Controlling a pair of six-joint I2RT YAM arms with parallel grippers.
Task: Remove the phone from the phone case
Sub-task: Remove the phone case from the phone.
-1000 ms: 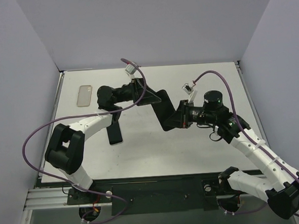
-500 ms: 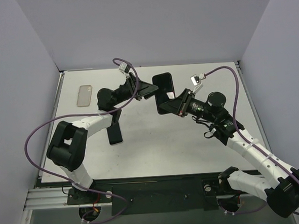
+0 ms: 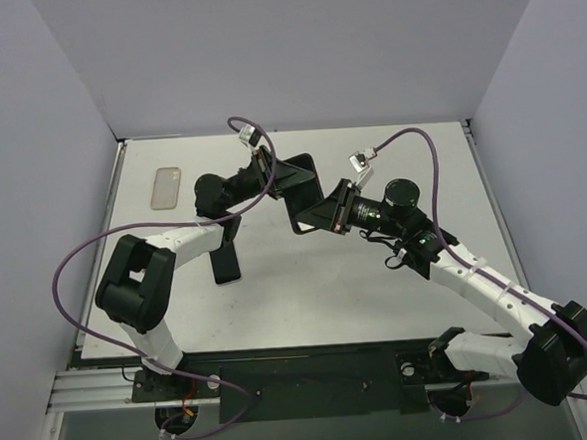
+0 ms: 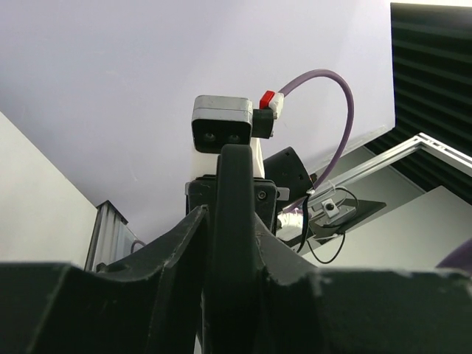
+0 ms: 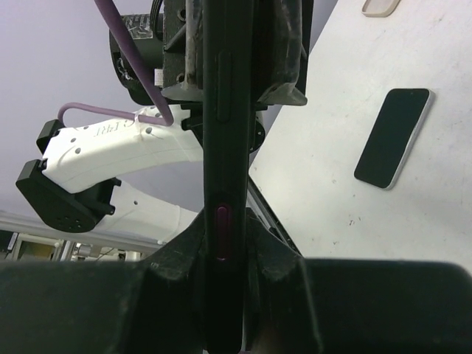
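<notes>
A black cased phone (image 3: pixel 303 192) is held in the air over the middle of the table, between both grippers. My left gripper (image 3: pixel 281 177) is closing on its left end and my right gripper (image 3: pixel 325 214) is shut on its right end. In the right wrist view the phone (image 5: pixel 224 133) shows edge-on with a magenta side button, clamped in my right gripper (image 5: pixel 224 240), with the left gripper closing on its far end. In the left wrist view its black edge (image 4: pixel 234 221) stands between the closing jaws of my left gripper (image 4: pixel 234 254).
A second black phone (image 3: pixel 224 256) lies flat on the table under the left arm; it also shows in the right wrist view (image 5: pixel 392 138). A clear beige case (image 3: pixel 167 188) lies at the far left. Purple cables loop off both wrists.
The right gripper has kept hold of the cased phone, lifting and turning it. It has shifted left and towards the back, and the right arm has reached further left.
</notes>
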